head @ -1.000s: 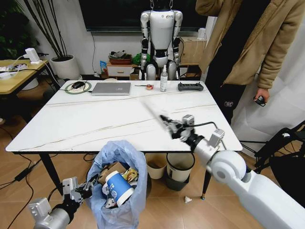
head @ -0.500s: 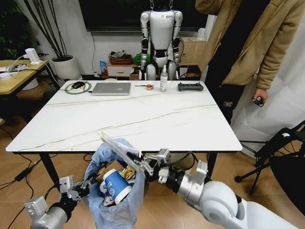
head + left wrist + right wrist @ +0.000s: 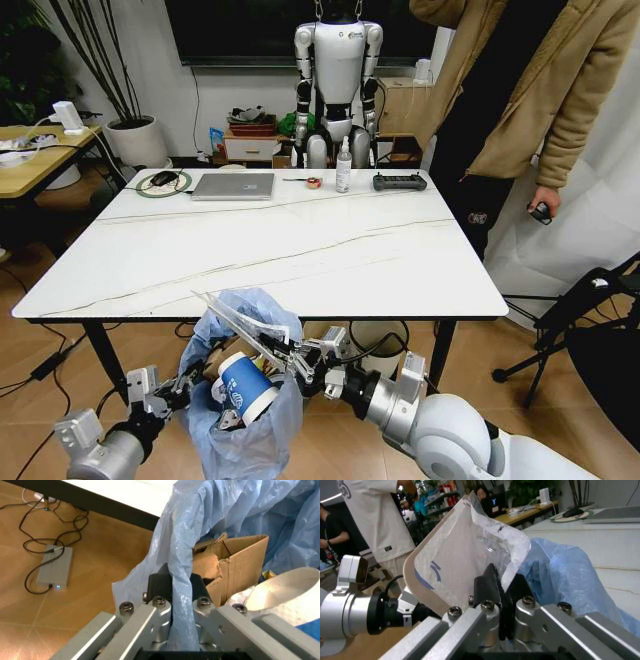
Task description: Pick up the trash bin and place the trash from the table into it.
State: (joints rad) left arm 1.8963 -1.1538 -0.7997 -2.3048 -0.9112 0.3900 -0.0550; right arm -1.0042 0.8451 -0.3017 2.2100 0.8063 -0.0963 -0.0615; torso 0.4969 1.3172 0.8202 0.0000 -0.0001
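Observation:
The trash bin (image 3: 262, 432), lined with a crinkled light-blue bag (image 3: 200, 521), hangs below the table's (image 3: 300, 250) front edge. My left gripper (image 3: 188, 381) is shut on the bag's rim (image 3: 181, 592). Inside the bin lie a blue paper cup (image 3: 243, 391) and a brown cardboard box (image 3: 240, 560). My right gripper (image 3: 284, 353) is shut on a flat clear-and-white wrapper (image 3: 236, 319), tilted just above the bin's mouth. In the right wrist view the wrapper (image 3: 465, 555) stands up from the shut fingers, with the blue bag (image 3: 565, 577) behind it.
A laptop (image 3: 232, 186), a mouse on a green pad (image 3: 163, 179), a bottle (image 3: 343, 165), a tape roll (image 3: 314, 182) and a controller (image 3: 400, 182) line the table's far edge. A grey bin (image 3: 385, 342) stands under the table. A person (image 3: 520, 100) stands at the right.
My right gripper carried the wrapper from over the table's right front down and left to just above the bin's mouth. My left gripper kept its hold on the bag rim.

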